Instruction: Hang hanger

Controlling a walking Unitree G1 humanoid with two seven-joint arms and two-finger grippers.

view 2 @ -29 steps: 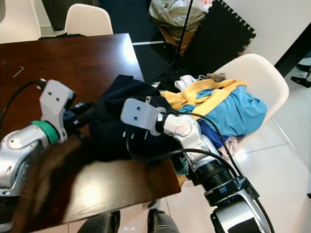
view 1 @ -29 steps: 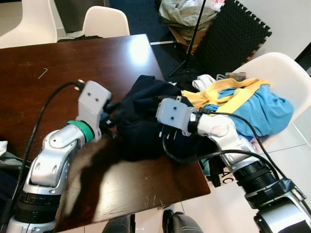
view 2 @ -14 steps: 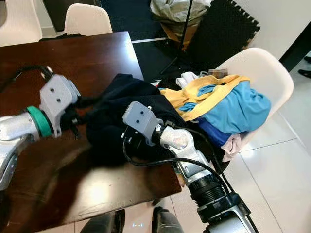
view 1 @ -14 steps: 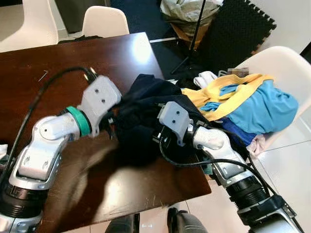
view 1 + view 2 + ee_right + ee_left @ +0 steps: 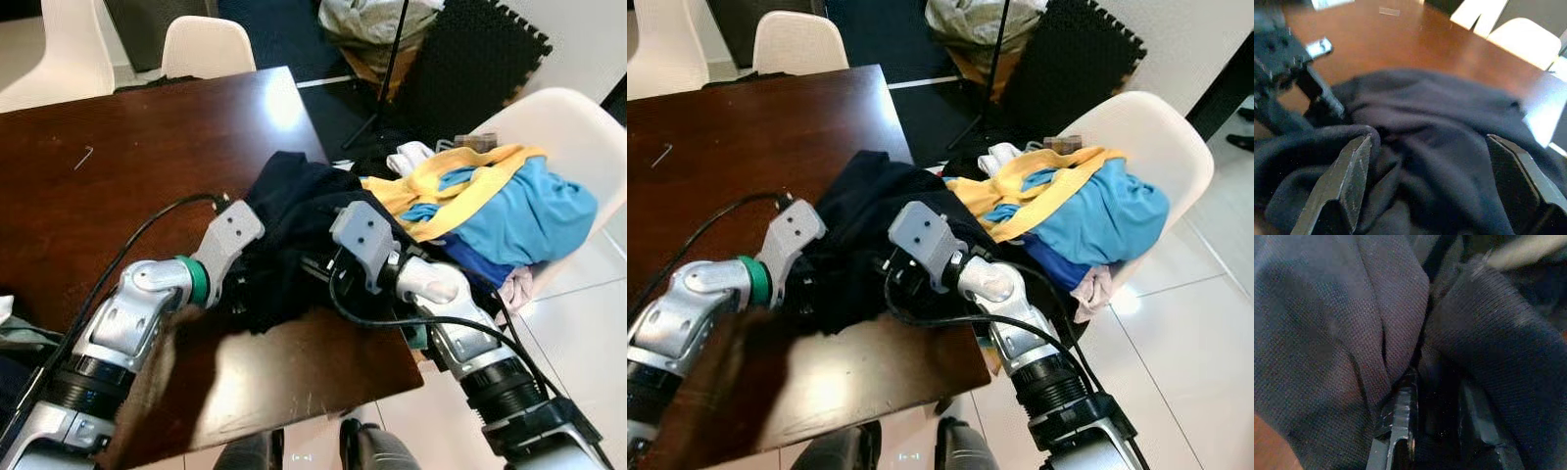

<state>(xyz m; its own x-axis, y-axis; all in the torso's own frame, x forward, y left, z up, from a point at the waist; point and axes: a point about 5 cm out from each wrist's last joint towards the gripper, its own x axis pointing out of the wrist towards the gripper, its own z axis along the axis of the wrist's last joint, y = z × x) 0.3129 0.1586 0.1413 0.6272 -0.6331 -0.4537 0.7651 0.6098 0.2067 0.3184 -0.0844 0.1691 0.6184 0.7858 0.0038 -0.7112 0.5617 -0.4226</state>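
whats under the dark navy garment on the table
The dark navy garment lies bunched on the brown table; the wood shows around it. Folds cover whatever lies beneath, so no hanger can be made out.

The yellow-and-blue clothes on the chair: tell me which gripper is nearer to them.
Right. The right gripper is on the dark garment beside the clothes; the left gripper works the garment's far side, farther from the chair.

Matt navy knit garment [image 5: 294, 211] (fine weave) on glossy dark wood table [image 5: 127, 166].
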